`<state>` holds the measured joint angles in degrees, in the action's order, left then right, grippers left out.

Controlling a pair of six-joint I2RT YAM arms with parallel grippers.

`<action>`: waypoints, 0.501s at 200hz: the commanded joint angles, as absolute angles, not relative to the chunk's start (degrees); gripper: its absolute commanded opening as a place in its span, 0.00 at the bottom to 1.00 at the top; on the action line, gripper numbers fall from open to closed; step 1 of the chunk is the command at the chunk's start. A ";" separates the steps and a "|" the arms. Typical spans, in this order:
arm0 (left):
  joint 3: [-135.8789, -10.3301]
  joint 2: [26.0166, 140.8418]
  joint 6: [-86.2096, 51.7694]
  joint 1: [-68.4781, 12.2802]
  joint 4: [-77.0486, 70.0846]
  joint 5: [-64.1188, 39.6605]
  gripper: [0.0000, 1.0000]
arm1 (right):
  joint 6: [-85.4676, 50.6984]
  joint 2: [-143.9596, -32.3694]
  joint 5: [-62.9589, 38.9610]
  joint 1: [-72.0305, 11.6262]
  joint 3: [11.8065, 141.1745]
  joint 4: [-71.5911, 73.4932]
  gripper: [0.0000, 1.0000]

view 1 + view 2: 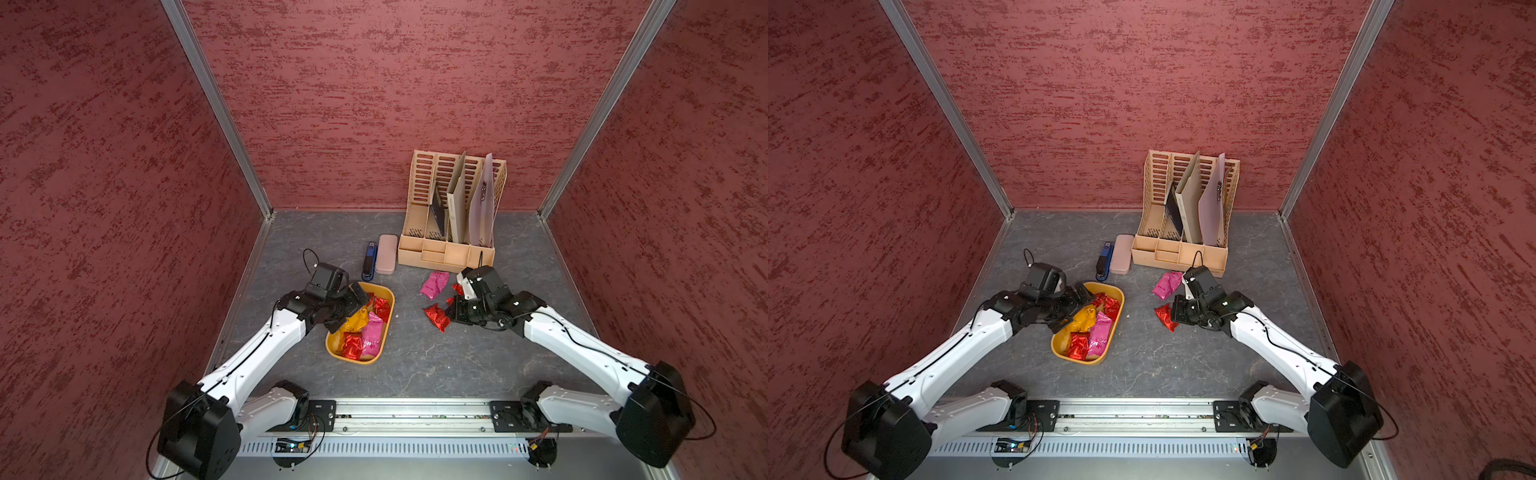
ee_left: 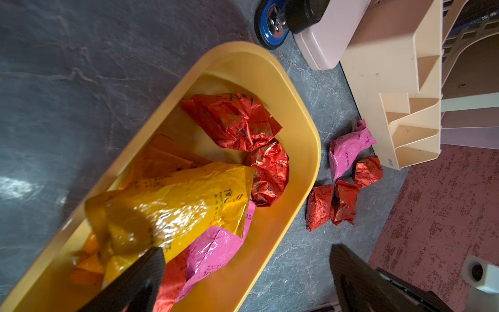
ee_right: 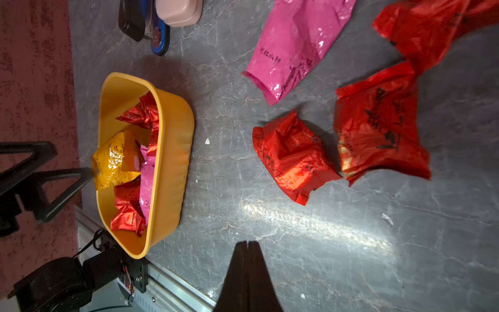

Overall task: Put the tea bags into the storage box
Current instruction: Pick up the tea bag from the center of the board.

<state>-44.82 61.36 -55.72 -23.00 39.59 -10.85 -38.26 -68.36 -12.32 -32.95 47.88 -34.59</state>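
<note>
Storage box (image 1: 332, 351) sits left of centre on the table (image 1: 415, 365), nearer its front edge. It's stuffed with tea bags (image 1: 372, 332) in red and pink, plus an orange-yellow packet (image 2: 175, 205) on top. Left gripper (image 2: 245, 248) hangs over it, fingers spread wide, one right by that packet.

Right gripper (image 3: 247, 244) is pressed together, holding nothing, just short of three red packets (image 3: 291, 156) and a pink packet (image 3: 294, 46) loose right of centre. Both have black Chinese print, too crinkled to read.

Further back: blue stapler (image 1: 368, 262), pale pink case (image 1: 386, 254), and a tan file organizer (image 1: 449, 249) at the far edge.
</note>
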 commanded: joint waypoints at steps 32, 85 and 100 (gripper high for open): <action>-40.93 53.76 -57.13 -21.88 44.69 -7.59 1.00 | -40.11 -73.24 -3.86 -30.51 47.59 -36.57 0.80; -42.38 53.96 -55.22 -20.31 46.53 -8.32 1.00 | -42.40 -83.11 -1.76 -27.79 50.14 -31.74 0.97; -43.09 54.48 -54.05 -19.60 46.76 -8.42 1.00 | -42.17 -86.23 0.58 -27.73 51.57 -31.47 0.97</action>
<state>-41.21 53.98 -56.25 -20.80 45.56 -8.71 -41.19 -83.11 -4.73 -28.34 48.40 -33.98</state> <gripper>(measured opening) 0.997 0.971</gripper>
